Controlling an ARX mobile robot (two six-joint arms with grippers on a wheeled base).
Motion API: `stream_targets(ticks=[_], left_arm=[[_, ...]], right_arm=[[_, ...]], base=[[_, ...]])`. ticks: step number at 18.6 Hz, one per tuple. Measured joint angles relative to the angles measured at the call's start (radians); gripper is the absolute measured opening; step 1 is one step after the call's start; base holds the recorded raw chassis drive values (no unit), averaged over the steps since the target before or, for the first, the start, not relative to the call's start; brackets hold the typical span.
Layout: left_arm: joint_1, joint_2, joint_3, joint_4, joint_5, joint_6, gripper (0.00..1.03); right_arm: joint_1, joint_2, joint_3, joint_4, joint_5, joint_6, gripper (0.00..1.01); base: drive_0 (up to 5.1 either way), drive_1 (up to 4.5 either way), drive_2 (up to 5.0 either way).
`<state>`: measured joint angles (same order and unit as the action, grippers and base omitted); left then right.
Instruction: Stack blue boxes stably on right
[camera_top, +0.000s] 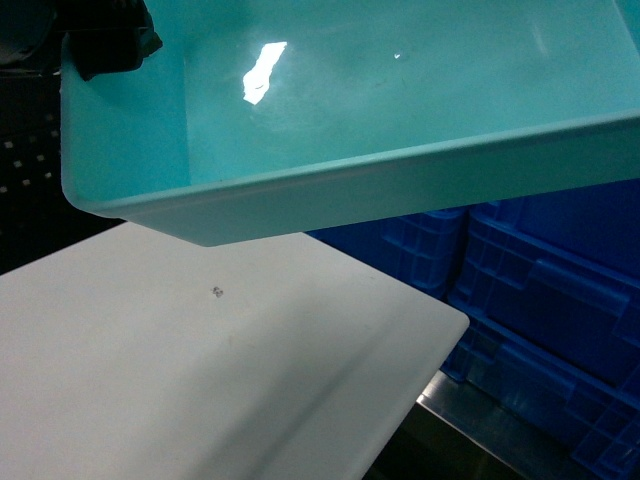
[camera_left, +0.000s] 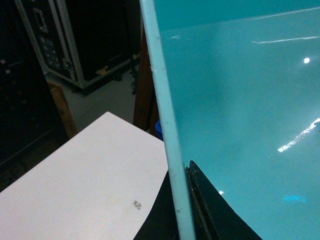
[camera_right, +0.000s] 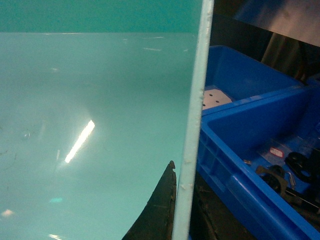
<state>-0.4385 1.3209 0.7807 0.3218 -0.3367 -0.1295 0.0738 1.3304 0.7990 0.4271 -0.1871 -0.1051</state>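
Turquoise tub (camera_top: 400, 110) held aloft above the white bench (camera_top: 200, 380), left end effector (camera_left: 192, 200) and right end effector (camera_right: 175, 210) each pinching a tub wall, royal-blue crates (camera_top: 540, 300) beside the bench, no legible writing.

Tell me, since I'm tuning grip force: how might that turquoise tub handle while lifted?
The turquoise tub looks glossy, so likely slippery. It seems empty, thin-walled, probably light. Held at opposite rims by the left tool and right tool, it may flex.
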Motion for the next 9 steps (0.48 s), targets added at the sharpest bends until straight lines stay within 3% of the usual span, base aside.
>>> stream_targets(ticks=[9], left_arm=[[0.000,0.000,0.000,0.000,0.000,0.000,0.02]], right_arm=[[0.000,0.000,0.000,0.000,0.000,0.000,0.07]], base=[[-1.6,-1.60,-1.6]])
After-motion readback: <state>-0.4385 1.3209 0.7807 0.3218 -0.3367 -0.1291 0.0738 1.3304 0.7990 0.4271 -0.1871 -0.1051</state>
